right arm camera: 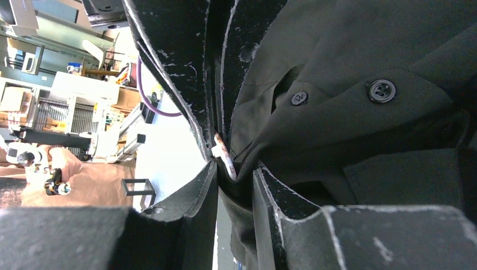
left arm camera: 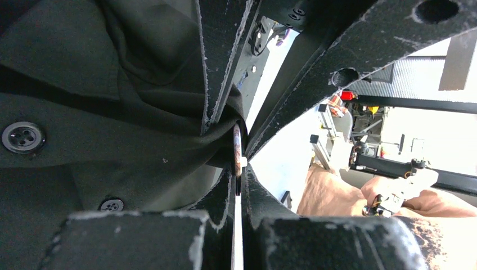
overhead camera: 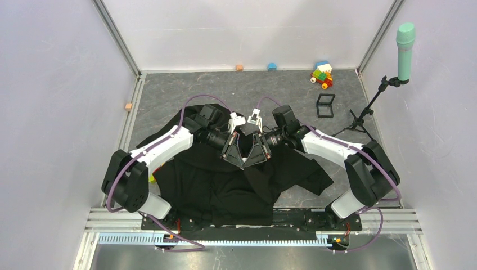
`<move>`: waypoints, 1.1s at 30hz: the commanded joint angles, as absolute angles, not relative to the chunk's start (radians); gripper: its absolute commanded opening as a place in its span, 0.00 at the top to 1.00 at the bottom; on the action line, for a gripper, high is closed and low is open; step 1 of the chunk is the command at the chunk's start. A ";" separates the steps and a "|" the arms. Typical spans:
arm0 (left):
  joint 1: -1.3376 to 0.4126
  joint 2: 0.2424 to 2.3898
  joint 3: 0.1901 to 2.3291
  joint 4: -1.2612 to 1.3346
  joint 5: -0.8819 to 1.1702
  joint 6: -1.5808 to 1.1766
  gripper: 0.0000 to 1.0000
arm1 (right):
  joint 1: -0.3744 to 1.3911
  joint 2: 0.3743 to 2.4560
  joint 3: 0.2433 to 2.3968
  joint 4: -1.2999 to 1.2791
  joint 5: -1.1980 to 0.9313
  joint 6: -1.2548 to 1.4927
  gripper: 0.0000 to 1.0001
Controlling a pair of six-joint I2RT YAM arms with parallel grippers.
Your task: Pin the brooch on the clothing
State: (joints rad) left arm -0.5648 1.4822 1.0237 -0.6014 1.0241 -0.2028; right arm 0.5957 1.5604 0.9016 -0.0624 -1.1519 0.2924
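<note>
The black clothing (overhead camera: 225,188) lies spread between the two arm bases, with a fold lifted at its middle where both grippers meet. My left gripper (overhead camera: 233,153) (left arm camera: 238,177) is shut on the brooch (left arm camera: 237,146), a thin pale disc seen edge-on with a white post on its right side. Shirt fabric (left arm camera: 140,152) bunches against the disc's left face. My right gripper (overhead camera: 257,151) (right arm camera: 236,171) faces it from the other side with jaws apart. The brooch (right arm camera: 226,162) and a hanging fold of clothing (right arm camera: 337,124) sit in that gap. In the top view the brooch is hidden.
A small black square frame box (overhead camera: 325,105) stands behind the right arm. Further back are toy bricks (overhead camera: 322,75). A green microphone (overhead camera: 405,45) on a stand is at the far right. Small blocks (overhead camera: 239,67) sit along the back wall, and another one (overhead camera: 128,106) at the left edge.
</note>
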 commanded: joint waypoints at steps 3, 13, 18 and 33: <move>-0.585 1.521 1.140 -0.638 1.138 -0.096 0.98 | 0.611 1.561 0.922 -0.071 -1.126 0.236 0.65; -0.585 1.562 1.190 -0.679 1.153 -0.051 0.98 | 0.611 1.569 0.940 -0.159 -1.112 0.165 0.63; -0.586 1.587 1.214 -0.721 1.172 -0.014 0.98 | 0.611 1.594 0.961 -0.159 -1.116 0.159 0.63; -0.585 1.600 1.244 -0.815 1.137 0.058 0.98 | 0.528 1.460 0.969 -0.210 -1.133 0.095 0.23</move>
State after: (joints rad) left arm -0.5720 1.6085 1.2011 -0.7986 1.0786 -0.0059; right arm 0.5411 1.5349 0.9321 -0.2008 -1.1206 0.1452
